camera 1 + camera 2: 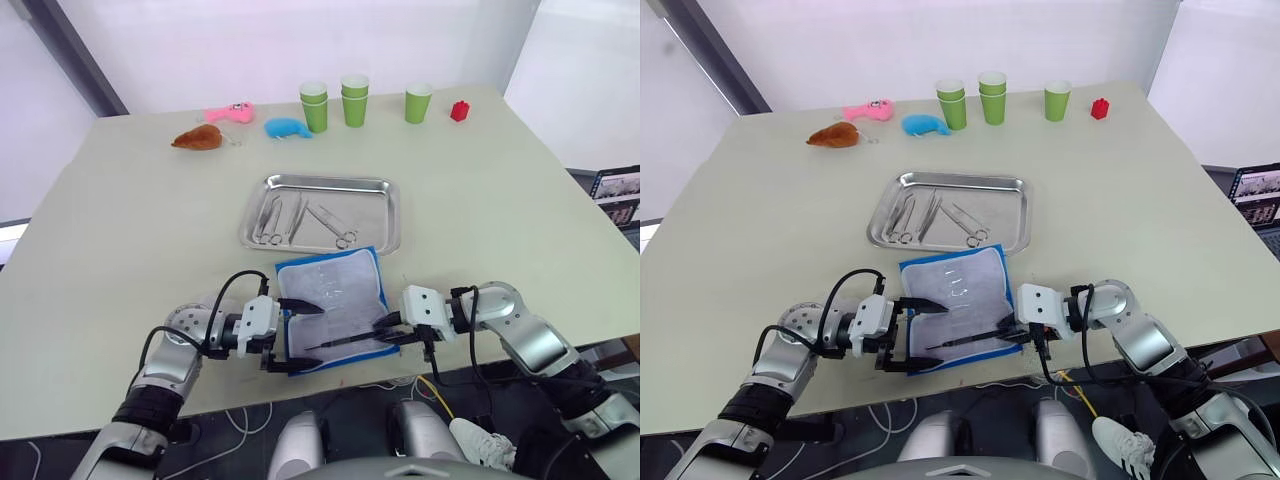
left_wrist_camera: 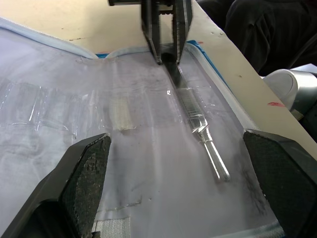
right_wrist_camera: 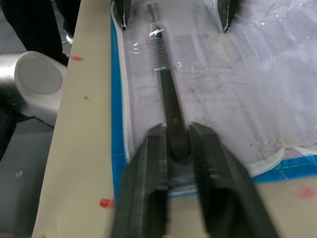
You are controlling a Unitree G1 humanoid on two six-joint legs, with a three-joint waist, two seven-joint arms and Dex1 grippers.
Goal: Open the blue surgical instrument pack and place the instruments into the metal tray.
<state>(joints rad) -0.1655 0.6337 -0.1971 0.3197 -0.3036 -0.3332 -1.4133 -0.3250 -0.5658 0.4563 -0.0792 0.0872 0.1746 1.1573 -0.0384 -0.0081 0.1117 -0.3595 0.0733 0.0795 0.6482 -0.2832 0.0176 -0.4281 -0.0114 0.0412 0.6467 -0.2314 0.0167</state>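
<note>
Nearest me, my right gripper (image 3: pixel 177 144) is closing its jaws on the dark slim tool (image 3: pixel 168 94) to lift it off the opened blue surgical instrument pack (image 1: pixel 335 300), my left gripper (image 1: pixel 297 335) gaping wide over the lining, the metal tray (image 1: pixel 385 185) with instruments (image 1: pixel 300 220) beyond on the worktop (image 1: pixel 130 230).

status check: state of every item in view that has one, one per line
Instrument pack: open, lining up, lying flat at the near table edge.
Dark slim tool: lying on the pack lining, one end between the right gripper's fingers.
Metal tray: holds several silvery instruments.
Right gripper: closing on the dark slim tool.
Left gripper: open, spread over the pack's left edge.
Green cups: upright, two of them stacked.
</note>
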